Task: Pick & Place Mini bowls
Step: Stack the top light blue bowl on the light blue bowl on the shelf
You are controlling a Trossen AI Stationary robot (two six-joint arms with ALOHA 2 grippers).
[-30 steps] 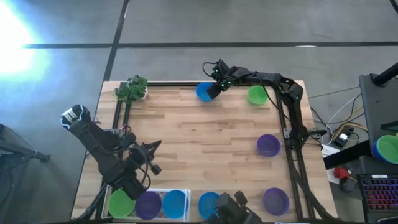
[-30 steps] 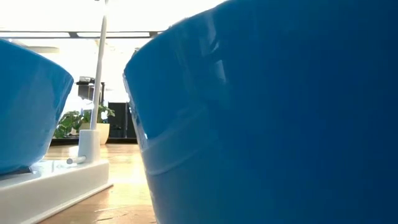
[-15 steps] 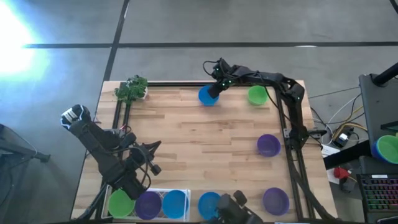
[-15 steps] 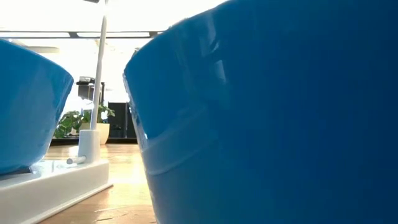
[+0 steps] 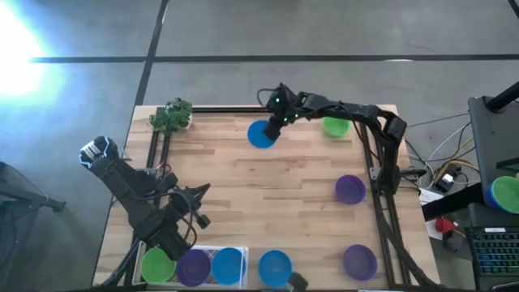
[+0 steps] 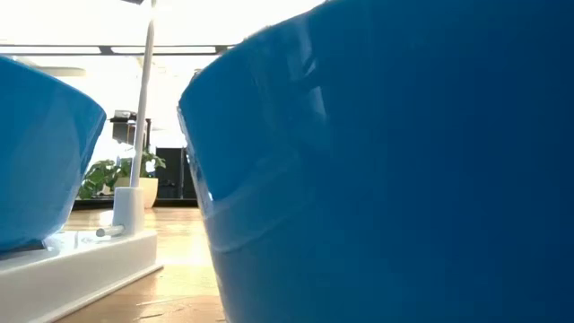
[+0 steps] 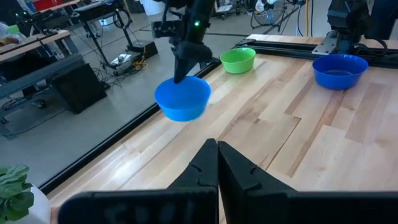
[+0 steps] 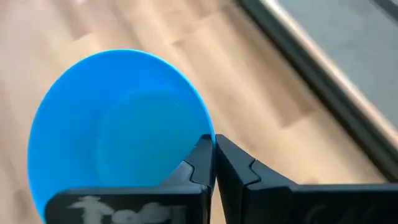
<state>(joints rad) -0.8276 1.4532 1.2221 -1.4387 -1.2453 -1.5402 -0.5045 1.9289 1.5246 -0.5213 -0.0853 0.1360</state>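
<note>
My right gripper (image 5: 273,126) is shut on a blue mini bowl (image 5: 260,135) that hangs above the wood near the table's far edge; the left wrist view also shows the bowl (image 7: 182,99) off the table. A green bowl (image 5: 335,125) and two purple ones (image 5: 350,189) (image 5: 359,261) rest on their bases along the right side. Another blue bowl (image 5: 274,266) stands at the near edge. My left gripper (image 7: 217,163) is shut and empty above the near left of the table, by the white tray (image 5: 219,250). My right gripper pinches the blue bowl's rim (image 8: 205,133) on its far right side, one finger inside the bowl and one outside. The fingers (image 8: 231,163) slant down from the table's far right. The bowl hangs clear of the table, mouth up and slightly tilted.
The white tray holds a green (image 5: 158,265), a purple (image 5: 195,266) and a blue bowl (image 5: 228,264). A leafy toy plant (image 5: 171,116) stands at the far left corner. Black rails run along the table's sides. In the low view a blue bowl (image 6: 404,161) fills most of the picture.
My right gripper has risen and swung toward the table's left and a little toward its near edge, carrying the blue bowl. The bowl, which stood on the wood by the far edge, now hangs lifted clear.
</note>
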